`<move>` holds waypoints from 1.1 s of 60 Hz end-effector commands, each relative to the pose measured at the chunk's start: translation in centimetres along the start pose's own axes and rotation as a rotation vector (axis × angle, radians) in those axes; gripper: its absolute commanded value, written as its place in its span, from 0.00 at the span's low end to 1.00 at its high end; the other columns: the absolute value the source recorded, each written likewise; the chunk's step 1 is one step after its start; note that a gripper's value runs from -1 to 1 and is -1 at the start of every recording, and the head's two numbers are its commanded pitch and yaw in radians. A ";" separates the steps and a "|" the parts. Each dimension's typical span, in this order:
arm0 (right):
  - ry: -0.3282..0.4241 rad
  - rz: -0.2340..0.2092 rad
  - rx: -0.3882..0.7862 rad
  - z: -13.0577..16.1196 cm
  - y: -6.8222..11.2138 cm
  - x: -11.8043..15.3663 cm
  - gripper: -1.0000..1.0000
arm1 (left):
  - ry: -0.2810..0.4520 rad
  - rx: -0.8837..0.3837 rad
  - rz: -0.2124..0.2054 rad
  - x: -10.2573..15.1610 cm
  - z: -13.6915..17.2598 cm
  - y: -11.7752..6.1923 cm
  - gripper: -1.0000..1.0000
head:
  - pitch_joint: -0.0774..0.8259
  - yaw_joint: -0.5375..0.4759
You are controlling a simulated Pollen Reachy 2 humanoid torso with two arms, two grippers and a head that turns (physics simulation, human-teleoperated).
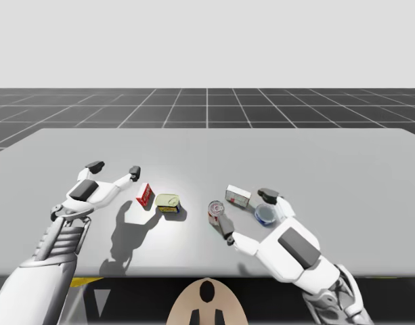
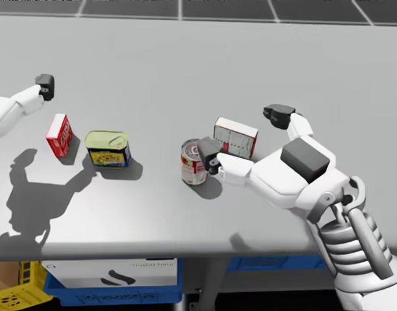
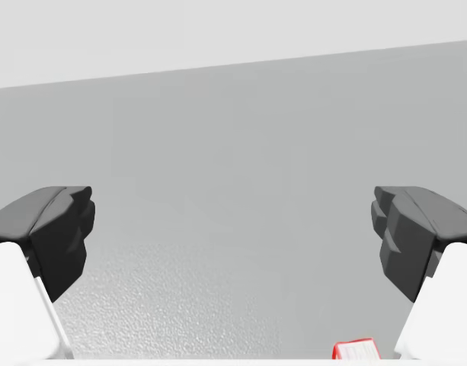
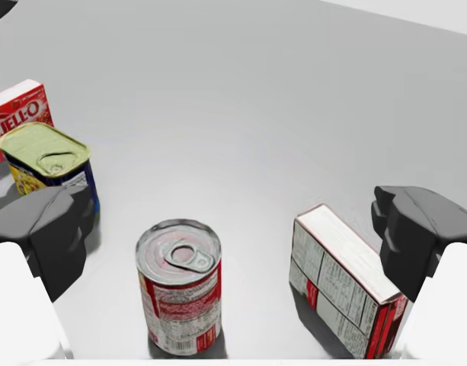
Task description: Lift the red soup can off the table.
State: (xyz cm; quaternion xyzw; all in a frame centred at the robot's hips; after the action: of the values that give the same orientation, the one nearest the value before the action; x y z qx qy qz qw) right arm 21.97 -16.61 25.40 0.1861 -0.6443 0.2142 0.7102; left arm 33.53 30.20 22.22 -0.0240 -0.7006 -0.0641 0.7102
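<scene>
Closest in the high view, my right arm comes in from the bottom right, its wrist bent toward the middle of the desk (image 1: 329,156). Its right tool (image 1: 248,215) is spread wide and well above the desk. The red soup can (image 1: 216,211) stands upright on the desk just beyond the nearer fingertip, a white and red box (image 1: 238,197) lies behind the can, and a blue round can (image 1: 266,214) sits under the tool, partly covered by it. My left arm reaches in from the bottom left, raised above its own shadow, and its left tool (image 1: 114,168) gapes near a small red box (image 1: 145,195). Next to that box is a yellow-lidded tin (image 1: 168,203).

From the head view, the right tool (image 2: 244,133) straddles the white and red box (image 2: 236,137). One fingertip (image 2: 210,154) overlaps the edge of the red soup can (image 2: 193,162), and whether they touch is hard to tell. My left arm is cut off at the edge, leaving one fingertip (image 2: 45,86) in sight.

Along the left wrist view, the left tool (image 3: 233,229) has nothing between its parted fingers, and the small red box (image 3: 355,351) is cut off beneath it.

Along the right wrist view, the right tool (image 4: 233,229) is wide apart. The red soup can (image 4: 180,286) stands between its fingers, clear of both.
</scene>
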 end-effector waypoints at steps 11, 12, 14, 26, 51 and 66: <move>0.092 -0.081 0.117 -2.4 3.2 -5.4 0.00 | 0.004 -0.002 -0.001 -0.1 0.0 -0.1 0.00 | 0.87 0.46; 0.097 -0.081 0.118 -2.5 3.3 -5.5 0.00 | 0.004 -0.003 -0.001 -0.1 0.0 -0.1 0.00 | 0.87 0.46; 0.110 -0.082 0.119 -2.9 3.4 -5.9 0.00 | 0.003 -0.003 -0.001 -0.1 0.0 -0.1 0.00 | 0.87 0.46; 0.135 -0.099 0.115 -5.1 3.4 -6.6 0.00 | 0.002 -0.001 0.001 -0.1 0.1 -0.1 0.00 | 0.87 0.46; 0.208 -0.127 0.143 -9.4 3.8 -7.6 0.00 | -0.006 0.000 0.004 0.1 0.2 0.0 0.00 | 0.87 0.48; 0.195 -0.119 0.145 -10.0 3.9 -7.8 0.27 | -0.008 0.001 0.004 0.1 0.3 0.0 0.00 | 0.87 0.48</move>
State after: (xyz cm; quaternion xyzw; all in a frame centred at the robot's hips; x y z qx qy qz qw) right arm 27.76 -10.63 16.65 0.2215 -0.5378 0.2562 0.7721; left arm 33.29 30.24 22.35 -0.0253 -0.7032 -0.0624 0.7078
